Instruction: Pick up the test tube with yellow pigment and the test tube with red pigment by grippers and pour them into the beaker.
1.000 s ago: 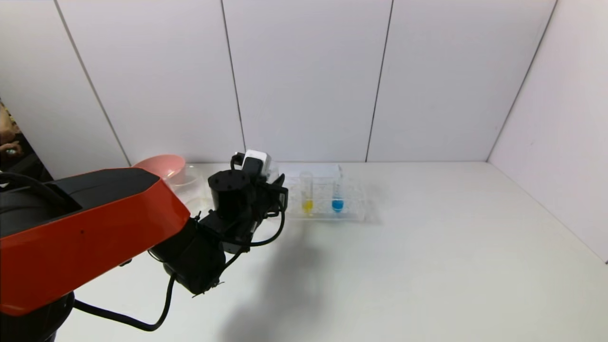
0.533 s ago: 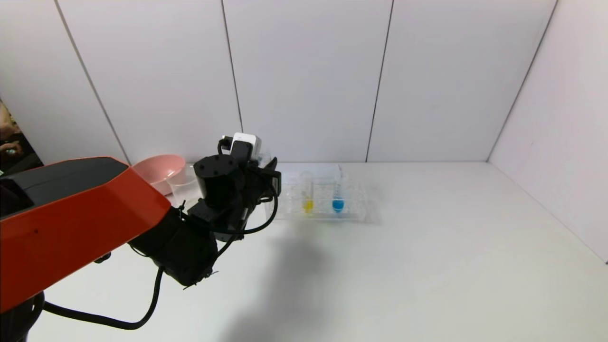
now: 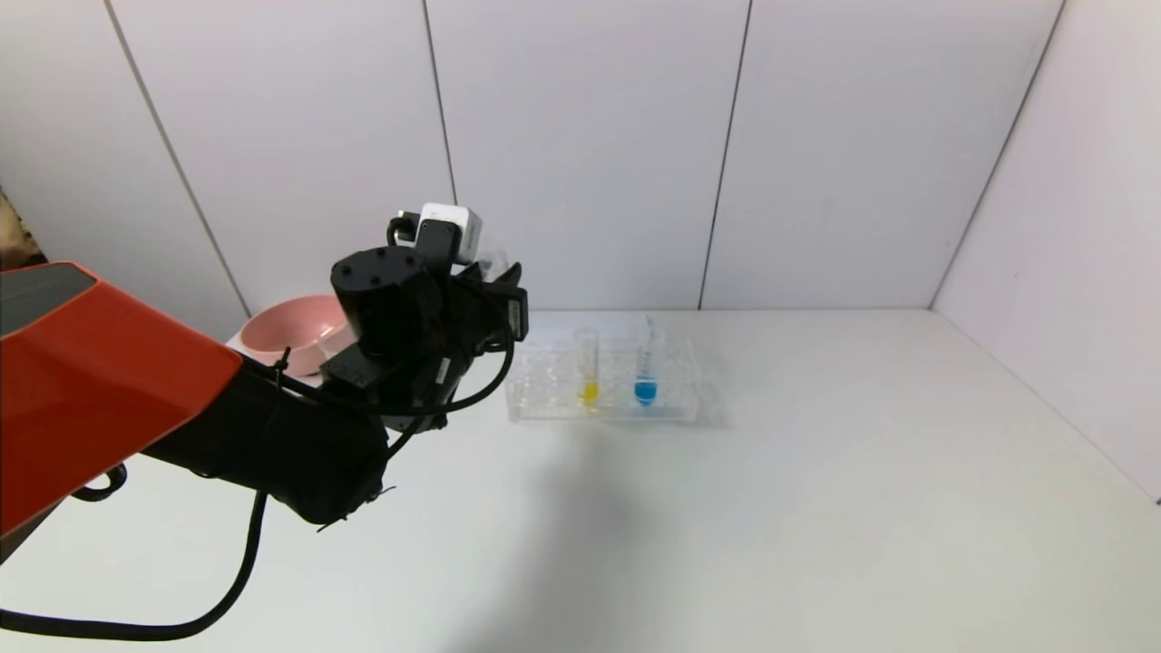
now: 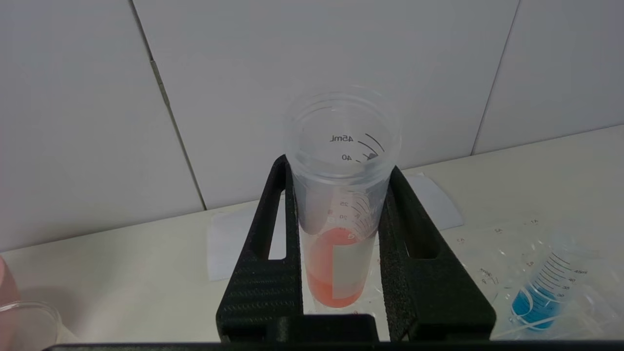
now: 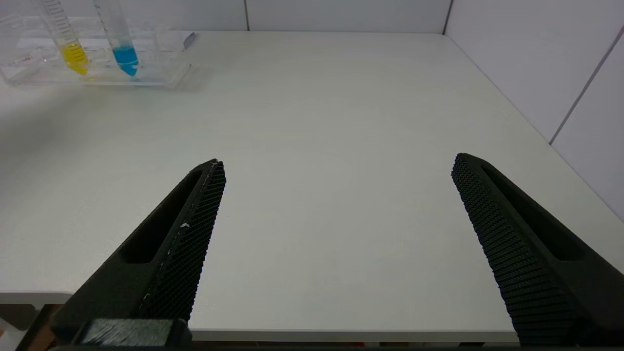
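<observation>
Our left gripper (image 4: 341,273) clamps the red tube (image 4: 341,204) above the table left of the rack (image 3: 603,385), nothing poured into the beaker (image 4: 27,321) yet, while the yellow tube (image 3: 588,367) waits racked and our right gripper (image 5: 336,234) hangs open near the table's near edge.

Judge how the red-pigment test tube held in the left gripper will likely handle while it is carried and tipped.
The test tube with red pigment looks like rigid smooth plastic, so it may slip between the left gripper fingers. Little liquid sits low, so it is probably light. Its open mouth could spill when tilted.
</observation>
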You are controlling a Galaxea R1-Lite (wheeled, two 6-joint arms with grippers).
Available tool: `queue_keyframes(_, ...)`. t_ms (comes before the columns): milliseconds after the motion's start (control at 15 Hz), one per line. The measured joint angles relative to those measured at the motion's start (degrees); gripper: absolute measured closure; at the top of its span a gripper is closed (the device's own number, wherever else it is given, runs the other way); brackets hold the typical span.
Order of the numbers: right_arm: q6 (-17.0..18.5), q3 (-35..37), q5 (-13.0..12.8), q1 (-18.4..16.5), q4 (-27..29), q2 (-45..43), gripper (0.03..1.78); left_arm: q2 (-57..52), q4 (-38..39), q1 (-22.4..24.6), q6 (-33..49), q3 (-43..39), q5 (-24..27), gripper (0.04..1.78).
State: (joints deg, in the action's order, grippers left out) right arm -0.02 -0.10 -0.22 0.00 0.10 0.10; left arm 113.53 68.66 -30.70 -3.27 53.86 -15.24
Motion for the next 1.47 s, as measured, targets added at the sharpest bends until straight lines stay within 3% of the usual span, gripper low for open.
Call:
queue_keyframes(333, 0.00, 0.00, 0.01, 0.00, 0.00, 0.00, 0.11, -6.01, -6.06, 0.77, -0.26, 0.20, -0.05, 1.36)
queue_keyframes(600, 0.00, 0.00, 0.01, 0.00, 0.00, 0.00, 0.11, -11.74, -13.01, 4.24, -0.56, -0.78, 0.91, 1.36)
queue_keyframes(1133, 0.00, 0.00, -0.02, 0.00, 0.00, 0.00, 0.11, -19.76, -25.55, 15.71, -0.15, -1.05, 9.53, 1.36)
queue_keyframes(1467, 0.00, 0.00, 0.01, 0.00, 0.00, 0.00, 0.11, -21.14, -26.77, 25.33, 0.11, -0.48, 15.87, 1.36)
